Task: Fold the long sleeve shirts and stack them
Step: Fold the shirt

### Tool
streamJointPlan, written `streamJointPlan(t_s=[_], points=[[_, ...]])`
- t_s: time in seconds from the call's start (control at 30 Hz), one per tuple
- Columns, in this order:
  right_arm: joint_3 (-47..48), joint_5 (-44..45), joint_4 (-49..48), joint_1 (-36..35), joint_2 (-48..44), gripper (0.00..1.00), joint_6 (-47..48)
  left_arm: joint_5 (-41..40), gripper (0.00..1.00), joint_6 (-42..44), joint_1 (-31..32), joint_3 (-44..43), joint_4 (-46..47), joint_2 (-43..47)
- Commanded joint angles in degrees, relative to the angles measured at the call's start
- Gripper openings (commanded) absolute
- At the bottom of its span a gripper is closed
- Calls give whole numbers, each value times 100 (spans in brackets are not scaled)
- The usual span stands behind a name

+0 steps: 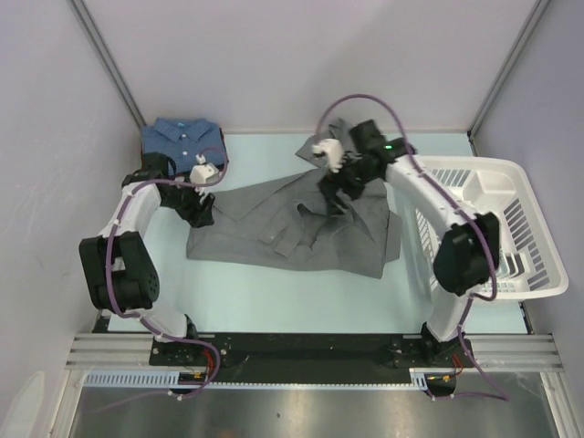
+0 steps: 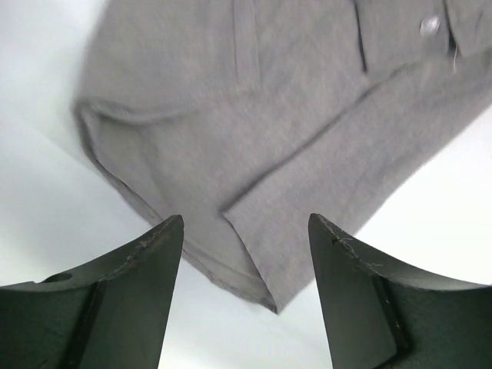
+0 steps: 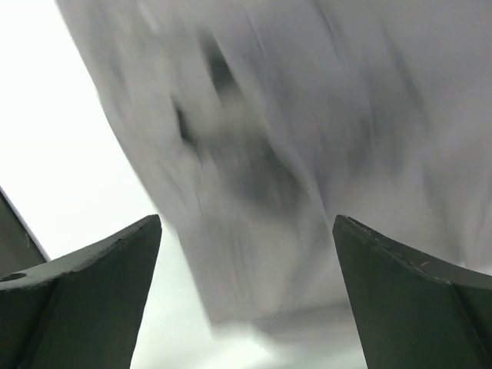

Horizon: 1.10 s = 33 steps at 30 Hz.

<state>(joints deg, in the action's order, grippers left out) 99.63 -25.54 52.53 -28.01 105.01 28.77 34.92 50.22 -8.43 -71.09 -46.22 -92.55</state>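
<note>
Cloth of the grey shirt (image 1: 292, 233) is lying rumpled and half-spread across the middle of the worktop (image 1: 274, 301), its collar showing. The folded blue shirt (image 1: 182, 139) is sitting far left. The left pincer (image 2: 246, 227) and right pincer (image 3: 246, 223) are hanging over the grey one, jaws apart.

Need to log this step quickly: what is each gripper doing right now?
Left gripper: open, holding nothing; the grey shirt lies beyond the jaws.
Right gripper: open, holding nothing; the grey shirt shows blurred beyond.
</note>
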Motion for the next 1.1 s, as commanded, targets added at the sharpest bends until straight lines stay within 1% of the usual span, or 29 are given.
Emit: streamJointPlan(t_s=[0.0, 0.03, 0.07, 0.1, 0.13, 0.2, 0.23, 0.3, 0.33, 0.4, 0.47, 0.53, 0.63, 0.7, 0.73, 0.77, 0.87, 0.97, 1.07], points=[[-1162, -400, 1356, 665, -1585, 98, 1006, -178, 71, 418, -212, 376, -520, 299], [-1992, -234, 1286, 657, -2155, 94, 1129, -230, 71, 532, -212, 533, -590, 317], [-2340, -154, 1190, 630, -2465, 91, 1409, -353, 70, 577, -238, 604, -634, 343], [-2744, -83, 1102, 543, -2729, 82, 1499, -424, 70, 612, -247, 666, -660, 326], [-3409, 83, 805, 490, -3184, 77, 1552, -520, 68, 603, -247, 727, -721, 282], [-4046, 320, 540, 315, -3504, 68, 1728, -635, 67, 472, -335, 737, -757, 107], [-4536, 574, 252, 122, -3723, 66, 1745, -583, 66, 289, -396, 685, -827, 62], [-4908, 769, -31, -37, -3830, 65, 1754, -390, 66, -88, -581, 623, -863, -43], [-5101, 970, -328, -160, -3830, 65, 1754, -363, 66, -204, -625, 588, -863, -52], [-5515, 1138, -646, -205, -3760, 64, 1702, -301, 66, -476, -765, 605, -784, -105], [-5787, 1297, -1182, -222, -3585, 63, 1693, -319, 66, -644, -862, 675, -696, -105], [-5841, 1437, -1604, -223, -3401, 63, 1579, -397, 66, -829, -898, 754, -582, -62], [-5701, 1517, -1755, -205, -2970, 61, 1378, -477, 66, -970, -942, 842, -494, 44], [-5518, 1351, -1729, 23, -2820, 58, 1193, -451, 66, -1040, -976, 895, -459, 114], [-5447, 1254, -1546, 172, -2785, 57, 1044, -451, 66, -1058, -977, 939, -450, 141], [-5385, 1166, -1423, 425, -2793, 57, 964, -451, 66, -1084, -985, 965, -424, 228], [-5375, 885, -1053, 709, -3030, 56, 806, -433, 66, -1145, -994, 1044, -362, 299], [-5542, 840, -1183, 709, -3250, 57, 735, -407, 66, -1189, -994, 1088, -300, 264], [-5446, 770, -1281, 674, -2987, 56, 533, -345, 66, -1216, -994, 1080, -274, 142]])
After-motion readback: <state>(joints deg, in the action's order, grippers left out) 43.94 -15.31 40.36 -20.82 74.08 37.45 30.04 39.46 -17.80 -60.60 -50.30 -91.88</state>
